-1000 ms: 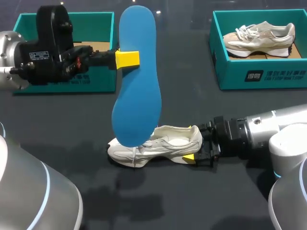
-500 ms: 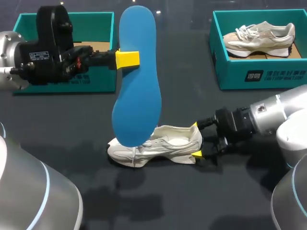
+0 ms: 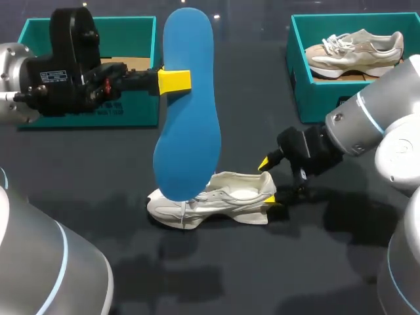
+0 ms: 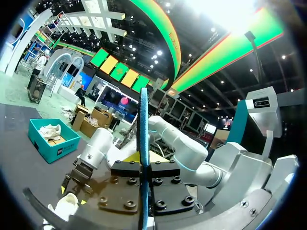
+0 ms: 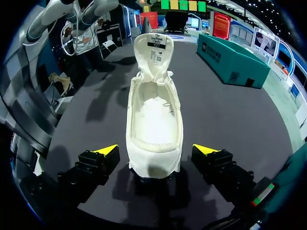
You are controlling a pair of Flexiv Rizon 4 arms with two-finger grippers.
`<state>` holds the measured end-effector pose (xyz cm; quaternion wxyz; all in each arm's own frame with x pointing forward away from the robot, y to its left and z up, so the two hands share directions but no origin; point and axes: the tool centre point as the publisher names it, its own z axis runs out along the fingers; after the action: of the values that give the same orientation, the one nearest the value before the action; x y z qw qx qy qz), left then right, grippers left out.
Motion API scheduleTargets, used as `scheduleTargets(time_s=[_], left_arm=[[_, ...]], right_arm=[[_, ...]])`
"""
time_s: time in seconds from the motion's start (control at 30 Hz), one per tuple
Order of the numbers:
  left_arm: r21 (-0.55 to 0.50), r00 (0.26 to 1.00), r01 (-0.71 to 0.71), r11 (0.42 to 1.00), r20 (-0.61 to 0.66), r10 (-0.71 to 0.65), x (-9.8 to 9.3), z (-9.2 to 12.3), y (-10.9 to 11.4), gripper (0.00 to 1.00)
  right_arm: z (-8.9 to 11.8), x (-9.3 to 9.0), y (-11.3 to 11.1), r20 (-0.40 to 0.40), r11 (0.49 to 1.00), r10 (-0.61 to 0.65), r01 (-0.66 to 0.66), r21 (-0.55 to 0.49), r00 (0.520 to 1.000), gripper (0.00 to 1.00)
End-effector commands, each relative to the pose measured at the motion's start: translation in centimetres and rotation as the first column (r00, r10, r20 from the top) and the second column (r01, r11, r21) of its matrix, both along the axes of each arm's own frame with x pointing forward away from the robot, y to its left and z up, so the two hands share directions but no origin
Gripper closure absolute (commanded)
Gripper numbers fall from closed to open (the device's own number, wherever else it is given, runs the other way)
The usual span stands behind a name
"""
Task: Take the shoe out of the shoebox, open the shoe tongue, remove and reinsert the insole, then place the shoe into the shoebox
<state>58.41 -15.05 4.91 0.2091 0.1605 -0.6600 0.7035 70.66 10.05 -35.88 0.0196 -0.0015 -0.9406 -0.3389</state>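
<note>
My left gripper (image 3: pixel 174 81) is shut on a blue insole (image 3: pixel 189 111), holding it upright above the table with its lower end over the shoe's toe. In the left wrist view the insole (image 4: pixel 143 129) shows edge-on between the left gripper's (image 4: pixel 143 168) fingers. A white shoe (image 3: pixel 213 197) lies on the dark table, tongue pulled up, its inside bare in the right wrist view (image 5: pixel 154 110). My right gripper (image 3: pixel 267 182) stands open at the heel. Its yellow fingertips (image 5: pixel 108 149) flank the heel on both sides without touching it.
A teal shoebox (image 3: pixel 141 111) stands at the back left behind my left arm. A second teal shoebox (image 3: pixel 312 98) at the back right holds a beige shoe (image 3: pixel 354 52). My right forearm crosses in front of that box.
My right arm has risen and swung toward the back right box, tilting its gripper down onto the heel; the gripper stays open. The left arm and insole have not moved.
</note>
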Motion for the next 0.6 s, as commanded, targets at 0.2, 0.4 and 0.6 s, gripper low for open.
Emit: scheduleTargets(time_s=[0.2, 0.4, 0.6], left_arm=[[0.002, 1.0, 0.0, 1.0, 0.0, 0.0, 0.0, 0.0, -0.1, 1.0], [0.002, 1.0, 0.0, 1.0, 0.0, 0.0, 0.0, 0.0, -0.1, 1.0], [0.002, 1.0, 0.0, 1.0, 0.0, 0.0, 0.0, 0.0, -0.1, 1.0]], right_arm=[[0.2, -0.4, 0.4, 0.01, 0.956, 0.002, 0.001, -0.292, 1.0, 0.0], [0.5, -0.4, 0.4, 0.025, 0.951, -0.007, 0.015, -0.309, 1.0, 0.0], [2.5, -0.7, 1.0, 0.026, 0.891, -0.027, 0.036, -0.453, 0.999, 0.0]])
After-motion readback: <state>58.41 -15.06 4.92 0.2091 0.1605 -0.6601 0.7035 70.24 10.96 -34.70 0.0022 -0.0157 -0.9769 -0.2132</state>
